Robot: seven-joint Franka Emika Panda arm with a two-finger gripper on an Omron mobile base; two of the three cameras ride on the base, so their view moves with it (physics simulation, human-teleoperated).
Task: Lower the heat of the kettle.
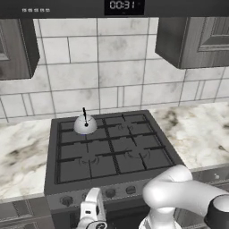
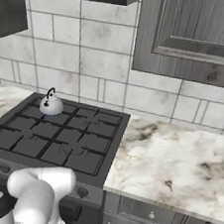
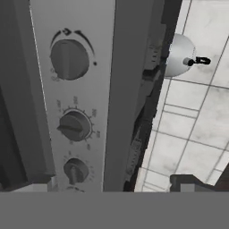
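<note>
- The kettle [image 1: 85,125] sits on the rear left burner of the stove [image 1: 112,147], close to the tiled wall [image 1: 112,67].
- Knobs [image 3: 69,59] line the stove's front panel.
- The claw [image 1: 91,219] hangs low before that panel; I cannot tell whether it is spread or pressed together.
- A marble surface [image 2: 177,162] flanks the stove.

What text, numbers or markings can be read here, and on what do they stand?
"00:31": clock display on the dark panel above the stove.
Row of small marks on that same panel: too blurred to read.
Markings around the stove knobs: too small to read.
Kettle: no lettering visible.
</note>
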